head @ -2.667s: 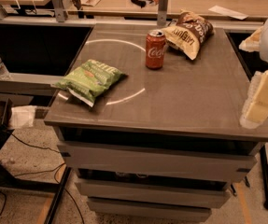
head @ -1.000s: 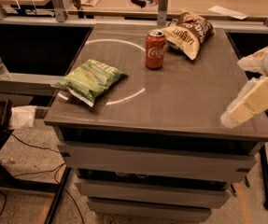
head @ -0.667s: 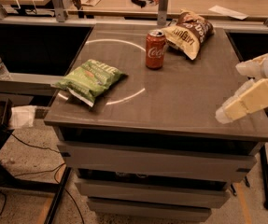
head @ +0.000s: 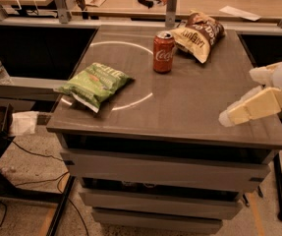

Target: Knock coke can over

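Pincer at the worktop's right edge, red can upright and well apart from it

The small red aluminium coke can (head: 163, 52) stands upright near the back of the grey worktop (head: 180, 107). The cream-coloured pincer (head: 246, 104) hovers over the front right edge; it is wide apart. A good knock probably means crossing the bare surface and pushing sideways high on the can's wall, so that it tips rather than slides. The crumpled brown-and-cream chip bag (head: 199, 33) lies just beside the can on its right and may crowd that approach. The flat green chip bag (head: 94, 85) lies well left, out of the way.
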